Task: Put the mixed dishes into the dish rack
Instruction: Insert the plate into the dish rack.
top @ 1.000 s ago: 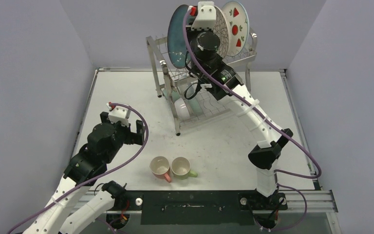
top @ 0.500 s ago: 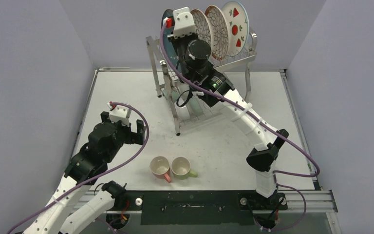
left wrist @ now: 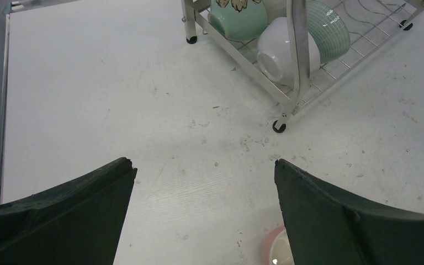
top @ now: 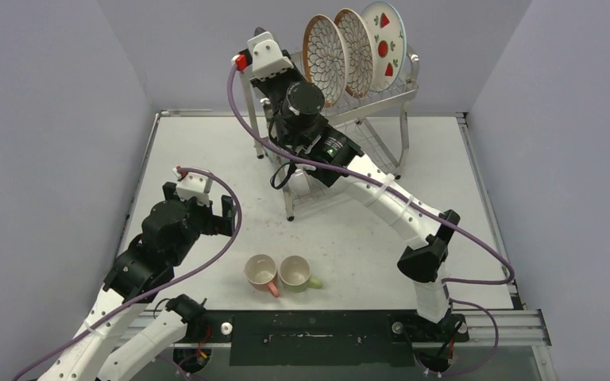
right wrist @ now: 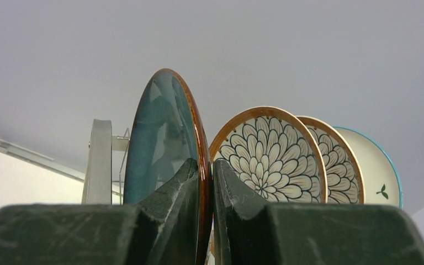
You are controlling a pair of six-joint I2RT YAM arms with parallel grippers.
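Nearly done loading the rack: one plate in hand, two mugs to go

So, quick status from my remote seat. On the top tier of the dish rack [top: 403, 95] I count three plates standing in their slots. Two are petal-pattern plates [top: 323, 49], and the strawberry plate [top: 385, 36] is at the rack's right end. The rack's lower tier has the bowls: a mint-green bowl [left wrist: 237, 16], a white bowl [left wrist: 273, 49] and a striped green bowl [left wrist: 328, 30]. What's left, I reckon, is the pink mug [top: 260, 272] and the green mug [top: 295, 272]. They're side by side on the bench, apparently touching, well in front of the rack.

The right jaws are clenched on the rim of a blue-glazed plate [right wrist: 157, 138], one finger on each face. The plate is upright, just left of the petal plates at the rack's left end. I can't tell from my views whether it's seated in a slot yet. The left jaws are spread wide and empty, hovering over the bench in front of the rack's left corner.
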